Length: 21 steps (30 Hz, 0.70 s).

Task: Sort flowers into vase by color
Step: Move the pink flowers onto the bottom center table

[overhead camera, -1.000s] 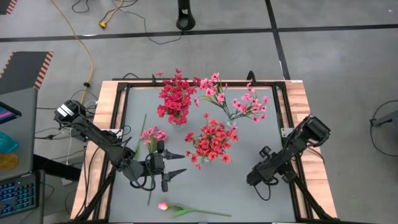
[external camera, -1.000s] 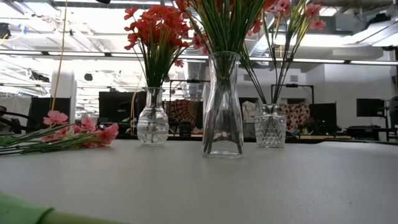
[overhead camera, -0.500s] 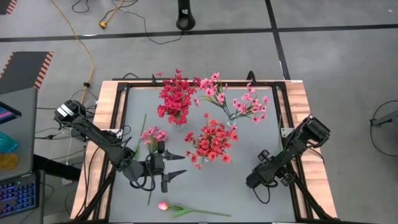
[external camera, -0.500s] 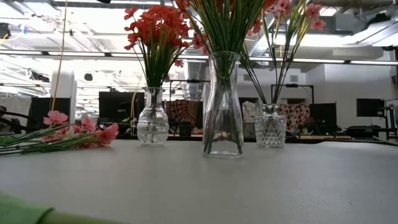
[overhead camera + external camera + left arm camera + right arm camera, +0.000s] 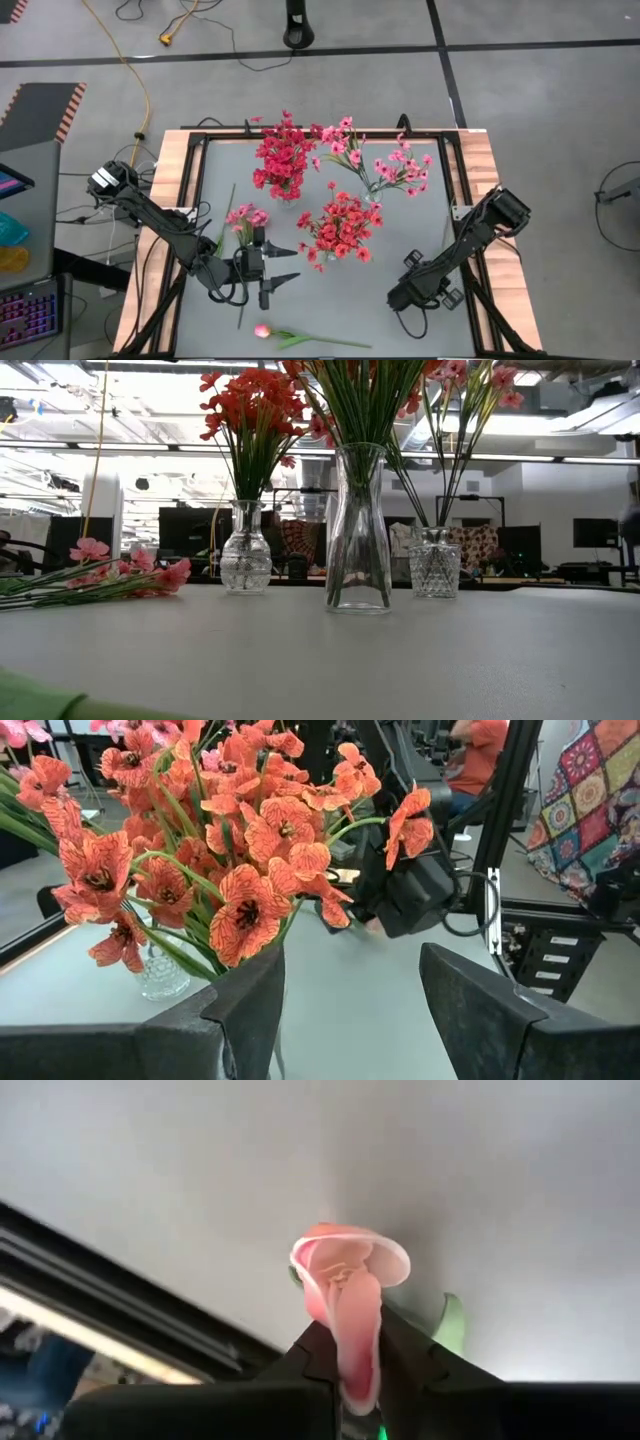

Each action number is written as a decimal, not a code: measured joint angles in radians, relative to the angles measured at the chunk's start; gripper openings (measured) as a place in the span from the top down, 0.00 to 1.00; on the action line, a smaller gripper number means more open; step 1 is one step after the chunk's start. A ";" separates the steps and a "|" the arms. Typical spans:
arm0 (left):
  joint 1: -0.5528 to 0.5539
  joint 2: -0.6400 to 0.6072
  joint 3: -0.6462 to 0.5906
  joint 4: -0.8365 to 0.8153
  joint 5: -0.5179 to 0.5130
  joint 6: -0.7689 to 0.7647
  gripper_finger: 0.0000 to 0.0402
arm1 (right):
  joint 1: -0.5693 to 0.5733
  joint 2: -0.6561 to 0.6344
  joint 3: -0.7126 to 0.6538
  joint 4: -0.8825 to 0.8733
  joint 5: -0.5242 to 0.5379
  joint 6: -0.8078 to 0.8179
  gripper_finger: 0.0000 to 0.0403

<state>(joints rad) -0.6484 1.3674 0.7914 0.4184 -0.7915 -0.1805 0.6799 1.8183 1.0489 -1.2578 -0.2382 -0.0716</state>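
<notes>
**High view.** A grey table (image 5: 420, 225) in a wooden rim stands on a concrete floor with tape lines. Three bunches stand in vases:
- crimson flowers (image 5: 282, 160) at the far middle
- light pink flowers (image 5: 390, 168) at the far right
- red flowers (image 5: 340, 228) in the centre

The left gripper (image 5: 290, 265) hangs left of the red bunch with its fingers part open and nothing in them. A loose pink spray (image 5: 246, 214) lies just beside it on the far-left side. A loose tulip (image 5: 263, 330) lies at the near edge, its bud to the left and its stem running right. The right gripper (image 5: 400, 297) sits near-right. The light pink bunch lies straight to its far side, and the right arm is the nearer one to it.

**Low view.** Against an office background stand three glass vases (image 5: 358, 530). The pink spray lies flat at the left.

**Left wrist view.** Above the left finger the red blossoms fill the upper left of the view. A person in an orange top is far behind.

**Right wrist view.** The right gripper is closed on a held tulip bud (image 5: 345, 1295). The bud is pale pink and sticks out past the fingertips, with a green leaf (image 5: 452, 1325) beside it. Its stem is hidden, so I cannot tell which way it lies.
</notes>
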 joint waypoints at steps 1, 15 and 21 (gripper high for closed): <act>0.000 0.000 0.000 0.003 0.000 0.000 0.45 | -0.006 0.000 0.021 0.009 0.000 0.011 0.83; 0.000 0.000 0.000 0.029 0.061 0.000 0.45 | -0.133 0.000 0.225 0.461 -0.001 0.299 0.83; 0.000 0.000 0.000 0.052 0.074 0.001 0.45 | -0.196 0.000 0.252 0.801 -0.002 0.427 0.83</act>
<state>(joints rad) -0.6486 1.3670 0.7914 0.4706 -0.7179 -0.1793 0.4843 1.8183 1.3006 -0.4573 -0.2398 0.3552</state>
